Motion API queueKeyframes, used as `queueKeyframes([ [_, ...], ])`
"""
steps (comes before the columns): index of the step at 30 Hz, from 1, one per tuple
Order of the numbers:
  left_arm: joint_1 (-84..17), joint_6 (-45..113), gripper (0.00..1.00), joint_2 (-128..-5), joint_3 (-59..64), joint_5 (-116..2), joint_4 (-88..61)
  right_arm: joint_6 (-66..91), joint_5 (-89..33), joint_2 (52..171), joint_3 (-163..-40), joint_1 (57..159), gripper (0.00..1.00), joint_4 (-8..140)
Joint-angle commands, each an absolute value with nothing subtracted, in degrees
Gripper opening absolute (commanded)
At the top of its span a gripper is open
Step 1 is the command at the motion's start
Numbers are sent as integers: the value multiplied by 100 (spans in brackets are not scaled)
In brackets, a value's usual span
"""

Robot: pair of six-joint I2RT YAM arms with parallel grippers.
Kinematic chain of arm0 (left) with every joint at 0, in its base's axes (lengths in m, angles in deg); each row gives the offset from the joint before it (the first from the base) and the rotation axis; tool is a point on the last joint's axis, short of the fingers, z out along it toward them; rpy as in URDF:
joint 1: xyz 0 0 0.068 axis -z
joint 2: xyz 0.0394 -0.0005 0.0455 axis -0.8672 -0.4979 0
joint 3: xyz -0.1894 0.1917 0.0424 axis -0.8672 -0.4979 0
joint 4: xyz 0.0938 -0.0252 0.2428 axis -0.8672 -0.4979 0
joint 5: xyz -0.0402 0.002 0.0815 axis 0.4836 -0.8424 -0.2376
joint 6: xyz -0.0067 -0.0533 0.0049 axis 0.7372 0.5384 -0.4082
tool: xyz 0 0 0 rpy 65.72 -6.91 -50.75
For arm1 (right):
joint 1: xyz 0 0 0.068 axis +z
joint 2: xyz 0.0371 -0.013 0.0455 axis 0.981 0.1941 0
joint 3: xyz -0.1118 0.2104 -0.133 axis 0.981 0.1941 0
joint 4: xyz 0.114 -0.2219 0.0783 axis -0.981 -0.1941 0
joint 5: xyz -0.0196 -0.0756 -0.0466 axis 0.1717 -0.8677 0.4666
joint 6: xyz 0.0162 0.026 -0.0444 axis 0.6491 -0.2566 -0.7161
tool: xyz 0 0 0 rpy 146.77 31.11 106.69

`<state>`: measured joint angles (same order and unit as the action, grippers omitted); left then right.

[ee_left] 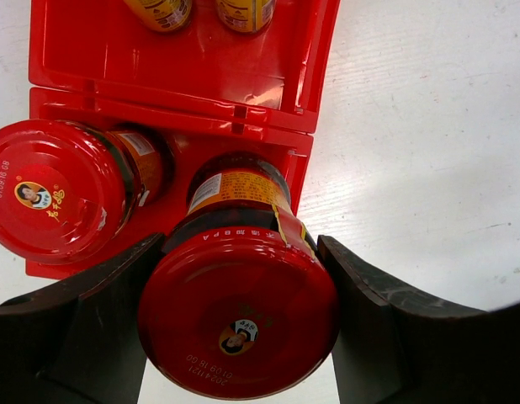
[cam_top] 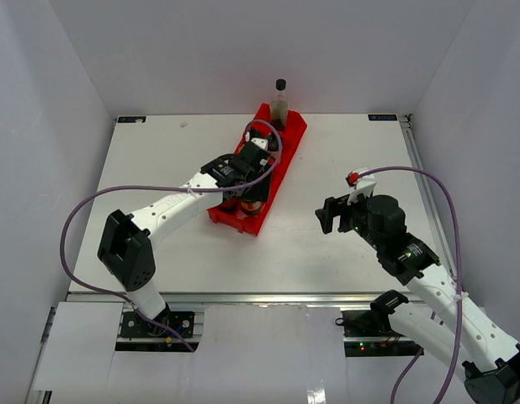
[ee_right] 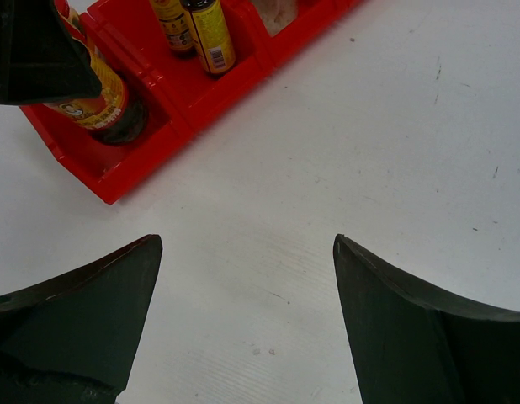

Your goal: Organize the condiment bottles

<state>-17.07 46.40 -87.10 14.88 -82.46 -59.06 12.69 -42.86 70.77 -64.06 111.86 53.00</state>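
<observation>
Left gripper (ee_left: 239, 244) clamped a squat red-lidded dark glass jar (ee_left: 239, 311) in the long red plastic tray's (ee_left: 176, 76) end compartment, beside a matching jar (ee_left: 54, 194); right gripper (ee_right: 246, 244) hung open, empty.

Open table (ee_right: 395, 126) before right pincer (ee_right: 246, 244) — second jar (ee_left: 54, 189), tray wall (ee_left: 299, 164) crowd left pincer (ee_left: 239, 252), gripped jar (ee_left: 239, 324).

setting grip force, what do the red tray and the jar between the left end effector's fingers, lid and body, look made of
Red tray: likely moulded plastic, glossy, with soft highlights and raised ribs.
Jar lid: probably painted metal, given the smooth sheen and printed date code.
Jar: dark, likely glass under a paper label, though the pictures cannot confirm it.
</observation>
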Motion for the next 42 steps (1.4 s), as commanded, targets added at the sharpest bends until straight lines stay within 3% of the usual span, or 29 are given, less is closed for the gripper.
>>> queueKeyframes([
  [1, -1639, 4616, 0, -8593, 1425, -8513, -5249, 1214, -4315, 6973, -6452, 11185, 89, 5518],
  [17, -1637, 4768, 2, -8899, 1128, -8874, -5041, 1223, -4315, 6918, -6414, 11185, 89, 5536],
  [20, -1637, 4787, 16, -8960, 1131, -8888, -5037, 1232, -4306, 6918, -6414, 11185, 89, 5544],
  [24, -1637, 4851, 45, -9058, 1135, -8956, -5089, 1232, -4306, 6905, -6407, 11185, 89, 5536],
  [32, -1637, 4955, 79, -9095, 1187, -9064, -5211, 1232, -4298, 6891, -6397, 11185, 89, 5545],
  [42, -1637, 5127, 92, -9069, 1675, -9259, -5814, 1232, -4297, 6932, -6406, 11194, 89, 5562],
])
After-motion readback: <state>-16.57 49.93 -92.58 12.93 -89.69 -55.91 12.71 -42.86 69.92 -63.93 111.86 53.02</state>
